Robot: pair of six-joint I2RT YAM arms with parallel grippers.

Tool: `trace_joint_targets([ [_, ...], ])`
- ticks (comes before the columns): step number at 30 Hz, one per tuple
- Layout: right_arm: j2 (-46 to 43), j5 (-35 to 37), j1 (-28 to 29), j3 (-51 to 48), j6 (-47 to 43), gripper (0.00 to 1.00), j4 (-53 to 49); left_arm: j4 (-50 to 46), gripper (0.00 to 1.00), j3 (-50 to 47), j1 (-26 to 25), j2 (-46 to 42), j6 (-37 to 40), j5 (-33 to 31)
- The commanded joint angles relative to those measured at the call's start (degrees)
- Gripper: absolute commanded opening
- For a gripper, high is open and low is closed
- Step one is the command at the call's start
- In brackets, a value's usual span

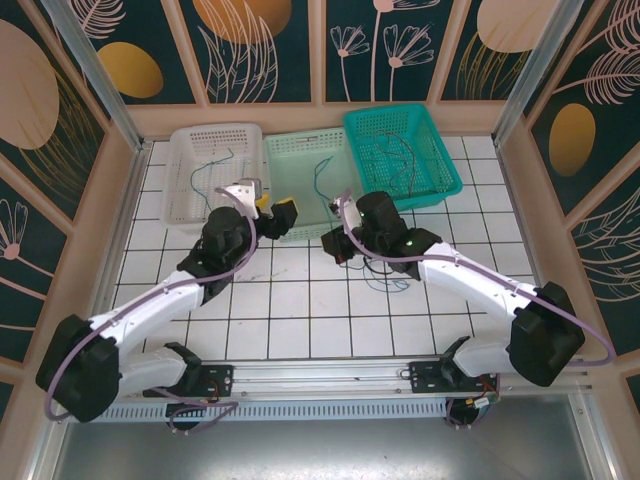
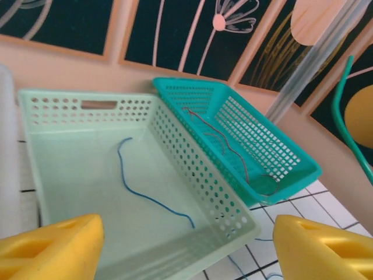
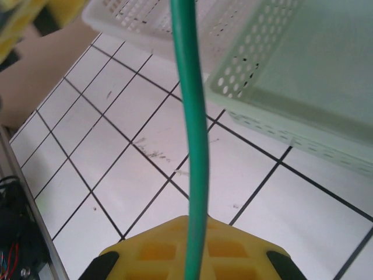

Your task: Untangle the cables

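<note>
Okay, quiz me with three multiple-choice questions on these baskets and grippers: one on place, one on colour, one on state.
1. Which basket stands between the other two? A white, B pale green, C teal.
2. What colour is what the right gripper holds? A green, B red, C blue.
3. How is the left gripper? A shut on a cable, B shut on a rim, C open, empty.
1 B: the pale green basket has the white basket and teal basket either side.
2 A: a green cable runs from between its shut jaws.
3 C: its yellow fingers stand wide apart, nothing between.
</note>
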Motion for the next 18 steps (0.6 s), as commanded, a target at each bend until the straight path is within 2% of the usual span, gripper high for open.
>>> trace_joint_targets([
  [1,0.3,0.1,0.6,-0.9,-3.3,0.00,2.1,8.1,0.75,2.5,-0.2,2.5,-6.6,8.9],
  [8,0.2,1.5,1.2,-1.9,-4.4,0.00,4.8,15.9,0.67,4.4,-0.1,8.2,-12.2,20.7],
  [18,2.1,0.3,1.2,-0.9,-4.5,0.00,6.2,19.8,0.58,6.6,-0.2,15.1,-15.6,30.5],
])
